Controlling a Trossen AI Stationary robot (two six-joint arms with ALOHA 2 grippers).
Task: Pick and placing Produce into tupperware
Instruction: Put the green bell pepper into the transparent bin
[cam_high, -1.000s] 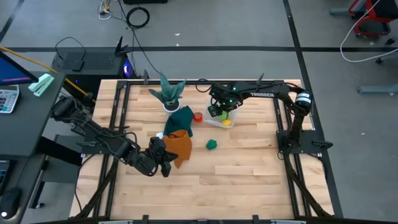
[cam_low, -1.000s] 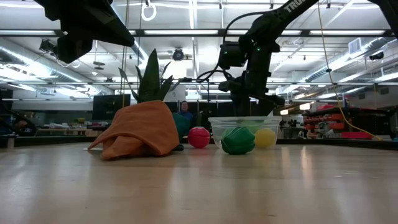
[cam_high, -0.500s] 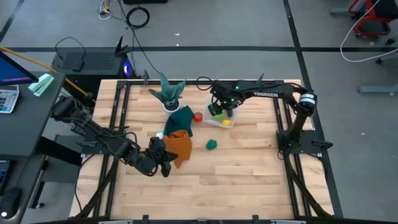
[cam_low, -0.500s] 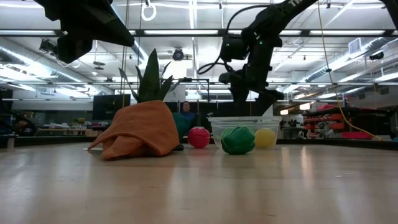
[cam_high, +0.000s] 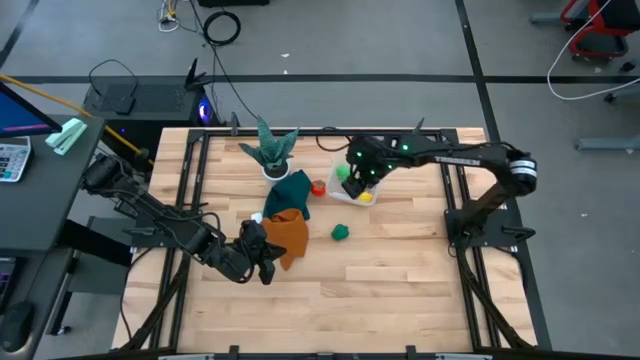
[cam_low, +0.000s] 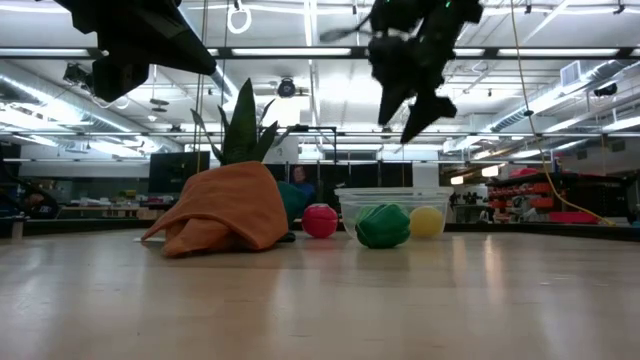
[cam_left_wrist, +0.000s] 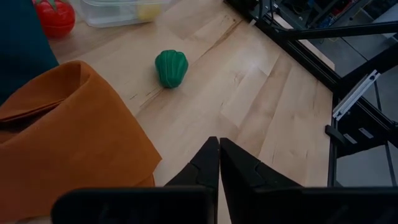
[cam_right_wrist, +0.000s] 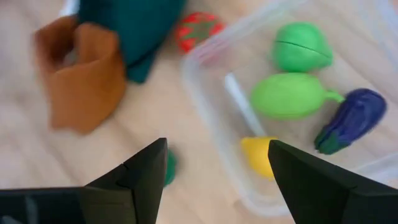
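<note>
The clear tupperware (cam_right_wrist: 292, 93) (cam_high: 356, 190) (cam_low: 391, 203) sits on the table and holds two light green pieces (cam_right_wrist: 287, 96), a purple eggplant (cam_right_wrist: 348, 118) and a yellow piece (cam_right_wrist: 258, 152). A red tomato (cam_right_wrist: 198, 30) (cam_high: 318, 187) lies on the table just outside it. A dark green pepper (cam_left_wrist: 171, 67) (cam_high: 341, 232) lies nearer the table's middle. My right gripper (cam_right_wrist: 216, 149) (cam_low: 400, 122) hangs open above the tupperware, touching nothing. My left gripper (cam_left_wrist: 219, 149) (cam_high: 268, 258) is shut and empty, beside the orange cloth.
A crumpled orange cloth (cam_high: 288, 232) (cam_left_wrist: 68, 124) and a teal cloth (cam_high: 292, 190) lie left of the produce. A teal spiky plant in a white pot (cam_high: 274, 152) stands near the far edge. Bare wood stretches along the near side (cam_high: 360, 290).
My right gripper has risen from inside the tupperware to well above it and tipped to a slant. The produce and the cloths lie where they were.
</note>
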